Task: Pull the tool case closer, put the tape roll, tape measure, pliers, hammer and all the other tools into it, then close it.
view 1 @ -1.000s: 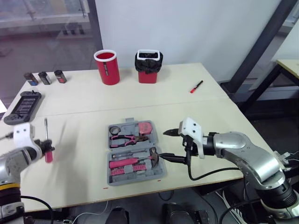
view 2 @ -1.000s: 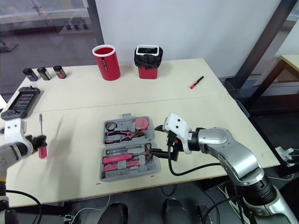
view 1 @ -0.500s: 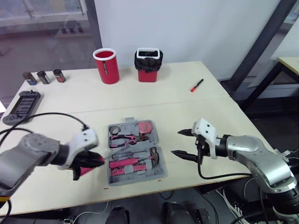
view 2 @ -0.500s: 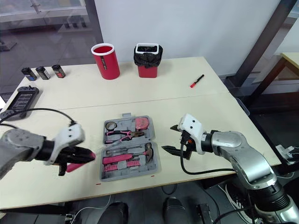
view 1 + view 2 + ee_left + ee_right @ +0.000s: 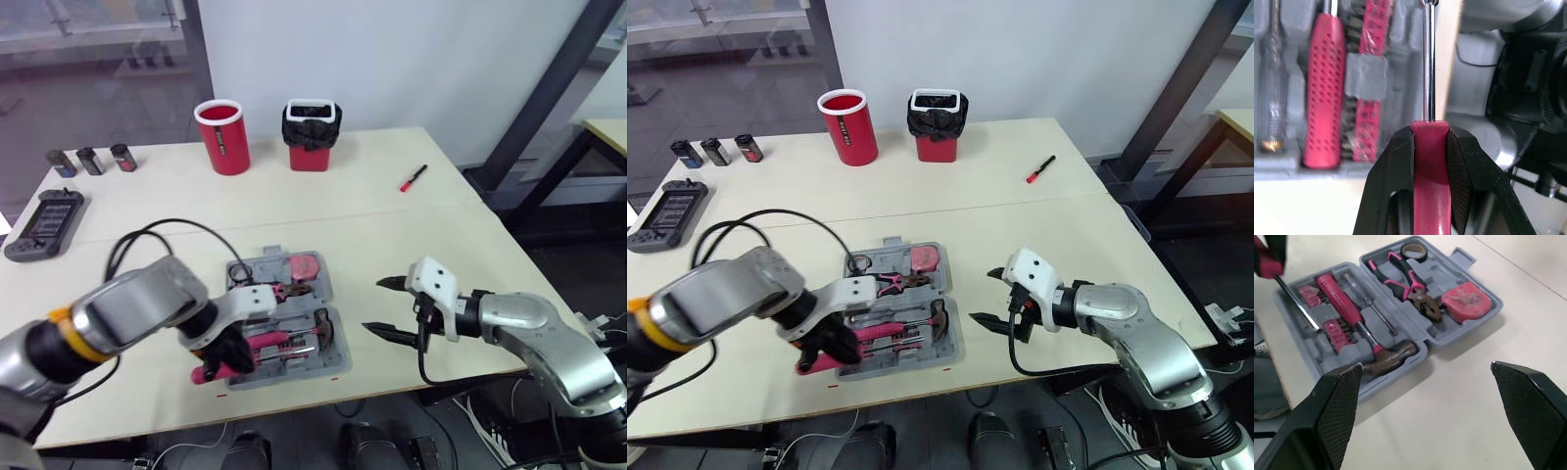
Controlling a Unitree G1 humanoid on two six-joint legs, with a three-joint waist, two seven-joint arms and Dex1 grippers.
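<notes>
While my left gripper [image 5: 1430, 132] is clenched on the pink handle of a screwdriver [image 5: 1428, 73], it hangs over the front-left corner of the open tool case [image 5: 331, 370], which sits near the front edge of the bench, about midway along it. What matters for the next move is how the screwdriver lines up. Its steel shaft points to the right, parallel to the hammer [image 5: 1386, 360] in the front half of the case and to the moulded slots there. It floats above the frontmost row, close to the case's front rim. I judge it needs lowering into a recess along that same axis. I cannot tell which recess is free.

The tape roll [image 5: 1414, 251], pliers [image 5: 1410, 281] and tape measure [image 5: 1466, 300] already lie in the back half of the case. My right gripper [image 5: 372, 305] is spread wide and empty, just off the case's right side, so the left arm is the nearer one
</notes>
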